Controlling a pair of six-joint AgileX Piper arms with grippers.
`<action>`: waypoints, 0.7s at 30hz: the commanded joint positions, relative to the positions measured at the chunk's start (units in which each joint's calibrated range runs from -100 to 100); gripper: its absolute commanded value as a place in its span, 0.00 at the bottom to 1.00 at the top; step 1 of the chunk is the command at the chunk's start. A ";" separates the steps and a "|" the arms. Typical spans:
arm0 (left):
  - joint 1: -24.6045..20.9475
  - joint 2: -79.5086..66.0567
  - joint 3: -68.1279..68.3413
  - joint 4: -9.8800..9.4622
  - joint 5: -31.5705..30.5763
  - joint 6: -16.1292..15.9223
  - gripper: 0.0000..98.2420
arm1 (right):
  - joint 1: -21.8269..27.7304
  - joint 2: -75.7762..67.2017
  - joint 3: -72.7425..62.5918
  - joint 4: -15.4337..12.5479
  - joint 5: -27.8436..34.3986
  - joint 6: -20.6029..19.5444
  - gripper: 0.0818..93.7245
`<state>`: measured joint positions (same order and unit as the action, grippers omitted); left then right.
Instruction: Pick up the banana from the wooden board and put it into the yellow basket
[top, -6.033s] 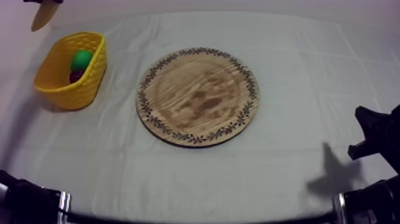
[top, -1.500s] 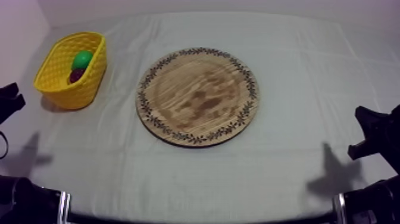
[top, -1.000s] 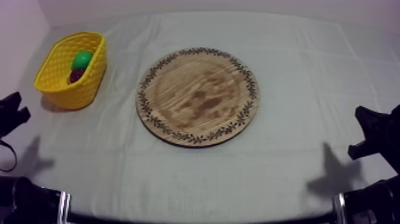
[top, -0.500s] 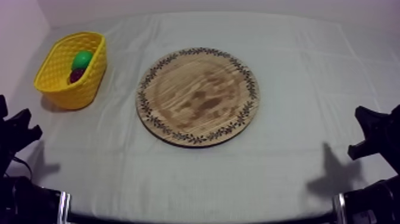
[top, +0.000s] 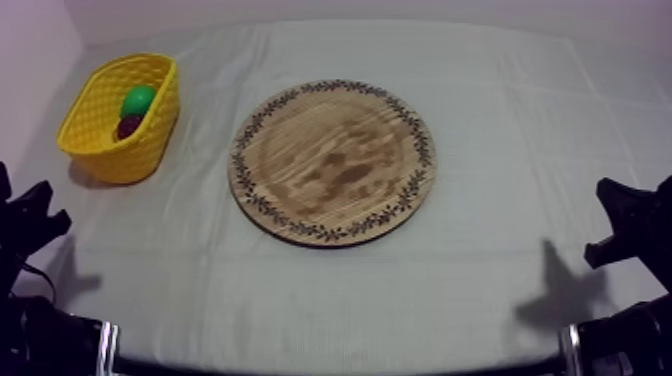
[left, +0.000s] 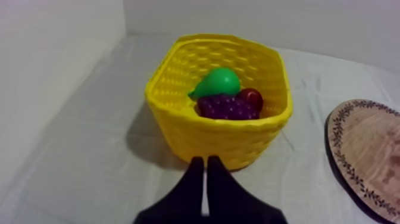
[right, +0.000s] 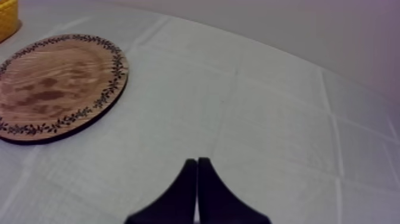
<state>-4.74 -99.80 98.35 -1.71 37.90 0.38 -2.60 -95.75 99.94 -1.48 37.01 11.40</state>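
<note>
From above, the wooden board (top: 332, 160) is lying bare mid-tabletop, with the yellow basket (top: 100, 150) standing nearer the left gripper (top: 30, 215) than the right gripper (top: 625, 225); where the banana is lying I cannot tell. The left wrist is showing its fingers (left: 191, 184) clenched on nothing and pointing straight at the basket, which is holding a pear (left: 217, 82), grapes (left: 226, 107) and a small red fruit (left: 251, 97). The right wrist is showing its fingers (right: 187, 182) clenched empty too, the board lying ahead.

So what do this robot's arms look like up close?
The left arm and right arm are black all over, chunky and angular seen from above, with a silver band low on each. The left end effector and right end effector each have two flat black fingers, thin at the tip and broader toward the base. No markings show.
</note>
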 joint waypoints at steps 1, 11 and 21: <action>0.05 -0.02 0.07 -0.02 -0.38 0.16 0.00 | 0.00 0.00 -0.05 -0.01 0.00 0.00 0.00; 0.42 -0.03 0.19 -0.03 -0.78 0.44 0.00 | 0.00 0.00 -0.05 -0.01 0.00 0.00 0.00; -0.14 -0.03 0.20 -0.15 -0.46 -0.35 0.00 | 0.00 0.00 -0.05 -0.01 0.00 0.00 0.00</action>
